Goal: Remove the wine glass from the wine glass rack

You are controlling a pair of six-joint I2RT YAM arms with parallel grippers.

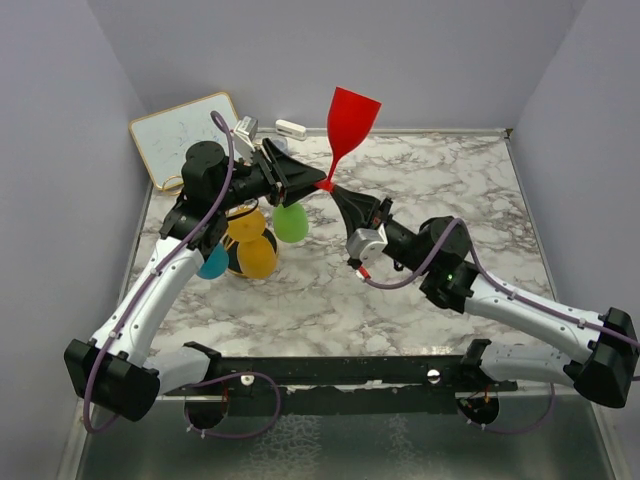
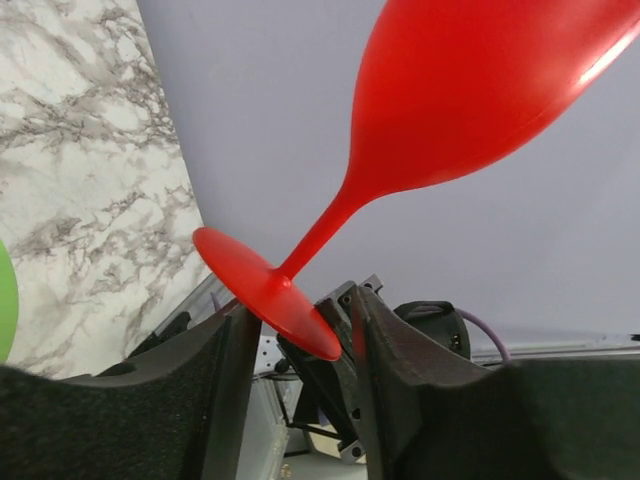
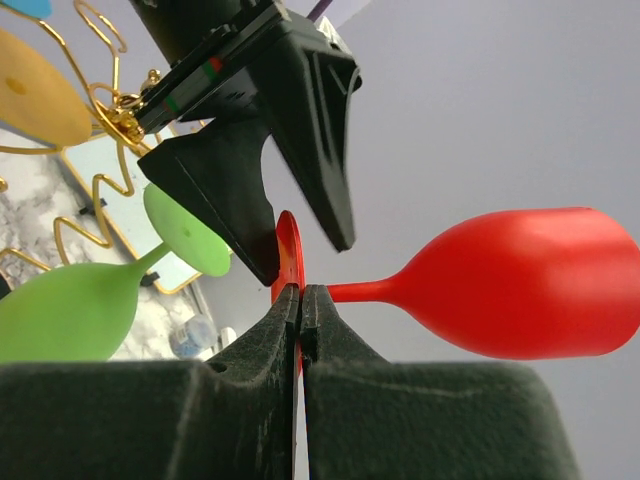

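We see the red wine glass point(image 1: 352, 118) up in the air, off to the right of the wine glass rack point(image 3: 125, 122) and not touching it. It stands with its cup on top and its round foot at the bottom.

The right gripper point(image 3: 300, 290) has its two fingers pressed tight together on the edge of the red foot. It is pinching the glass and holding it up.

The left gripper point(image 2: 300, 310) is right there too. Its fingers are spread apart, one on each side of the red foot. We cannot tell if they touch the foot.

A green glass point(image 1: 291, 223) hangs upside down from a curly gold arm of the rack. A yellow glass point(image 1: 255, 255) and a blue glass point(image 1: 213, 263) hang there as well, close under the left arm.

The rack stands on the marble table point(image 1: 450, 190), near the left side. A white board point(image 1: 185, 135) leans against the wall in the far left corner, behind the rack.
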